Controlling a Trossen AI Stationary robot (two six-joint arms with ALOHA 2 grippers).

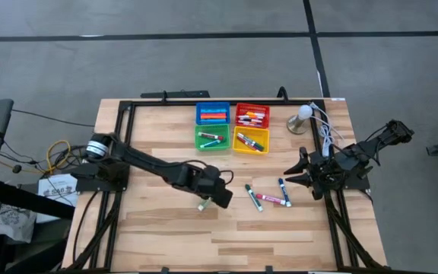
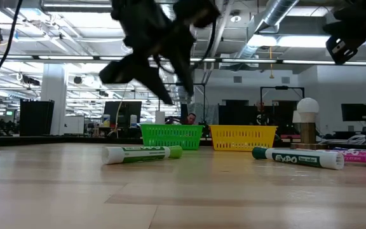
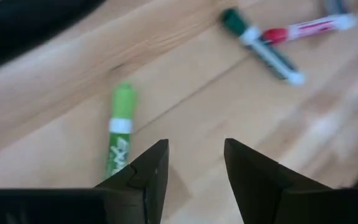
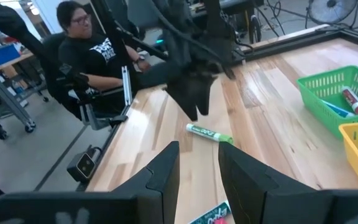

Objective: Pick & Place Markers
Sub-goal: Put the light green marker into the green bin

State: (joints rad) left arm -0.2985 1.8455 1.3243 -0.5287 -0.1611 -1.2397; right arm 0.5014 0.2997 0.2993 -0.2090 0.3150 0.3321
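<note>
A light-green-capped marker [image 1: 202,205] [image 3: 119,132] [image 2: 142,153] lies flat on the table. My left gripper [image 1: 220,196] [image 3: 194,157] hovers open just above it and slightly to one side, touching nothing. Three more markers lie right of centre: a dark green one [image 1: 252,196] [image 2: 296,157], a red-and-pink one [image 1: 271,200] and a blue one [image 1: 284,192]. My right gripper [image 1: 293,173] [image 4: 197,155] waits open near the table's right edge, pointing toward the table's left. Other markers lie in the bins.
Four small bins stand at the far middle: blue [image 1: 212,113], red [image 1: 252,115], green [image 1: 212,138] [image 2: 171,136], yellow [image 1: 250,141] [image 2: 243,137]. A white ball on a shiny metal base [image 1: 301,118] and white cables [image 1: 325,135] sit far right. A seated person [image 4: 98,56] is beyond the table's near edge, toward the left.
</note>
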